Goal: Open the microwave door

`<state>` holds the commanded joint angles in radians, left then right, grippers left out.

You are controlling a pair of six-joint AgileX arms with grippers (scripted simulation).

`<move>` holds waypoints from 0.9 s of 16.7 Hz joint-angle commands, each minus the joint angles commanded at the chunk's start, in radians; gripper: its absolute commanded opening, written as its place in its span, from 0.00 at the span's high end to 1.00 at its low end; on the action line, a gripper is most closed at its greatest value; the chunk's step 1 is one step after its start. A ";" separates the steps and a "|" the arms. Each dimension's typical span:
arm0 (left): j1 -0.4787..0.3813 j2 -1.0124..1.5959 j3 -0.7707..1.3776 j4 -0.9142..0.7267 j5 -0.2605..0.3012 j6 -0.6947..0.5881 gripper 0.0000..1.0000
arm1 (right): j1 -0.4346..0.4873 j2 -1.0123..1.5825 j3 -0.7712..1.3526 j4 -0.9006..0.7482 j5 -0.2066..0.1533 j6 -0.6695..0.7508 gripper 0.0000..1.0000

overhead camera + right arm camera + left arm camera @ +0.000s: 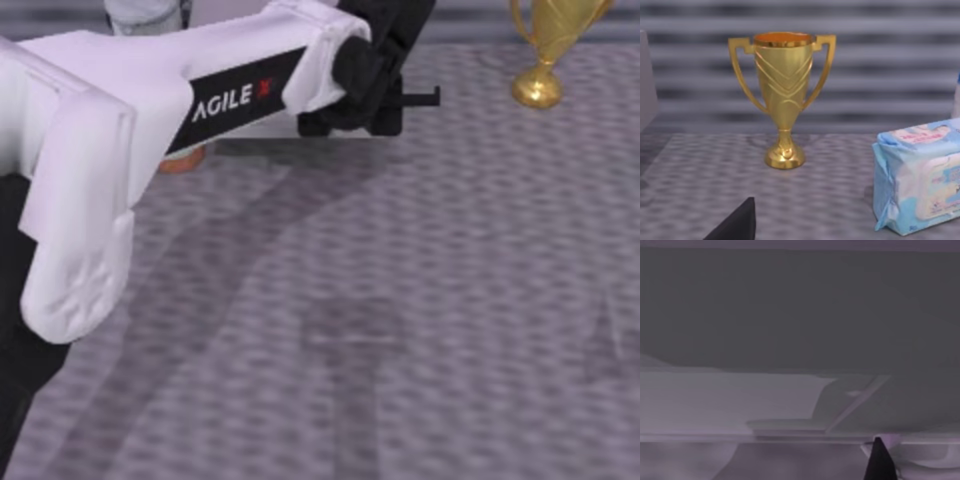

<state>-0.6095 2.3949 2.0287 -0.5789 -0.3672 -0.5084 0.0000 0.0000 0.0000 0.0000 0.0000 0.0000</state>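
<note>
Microwave door (800,310) close before left gripper (412,98) at top view's upper centre, claw state untellable, right arm idle; opening seemingly barely begun, swing-out remaining.

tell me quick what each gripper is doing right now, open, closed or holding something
Left gripper: at the top view's far edge, left of the gold trophy; state cannot be told.
Right gripper: not visible in the top view; cannot be told.

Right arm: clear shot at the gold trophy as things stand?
Probably yes. From the right wrist, the gold two-handled trophy stands ahead with open grey table between; the blue-and-white wipes pack lies apart. The left arm's tool is at the table's far edge, left of the trophy.
</note>
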 joint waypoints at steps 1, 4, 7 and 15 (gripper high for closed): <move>0.000 0.000 0.000 0.000 0.000 0.000 1.00 | 0.000 0.000 0.000 0.000 0.000 0.000 0.00; -0.036 -0.042 -0.076 0.005 0.004 -0.004 1.00 | 0.000 0.000 0.000 0.000 0.000 0.000 0.00; -0.033 -0.087 -0.156 0.048 -0.014 -0.022 1.00 | 0.000 0.000 0.000 0.000 0.000 0.000 0.00; -0.032 -0.103 -0.178 0.064 -0.020 -0.028 1.00 | 0.000 0.000 0.000 0.000 0.000 0.000 0.00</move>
<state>-0.6413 2.2917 1.8510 -0.5149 -0.3873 -0.5367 0.0000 0.0000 0.0000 0.0000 0.0000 0.0000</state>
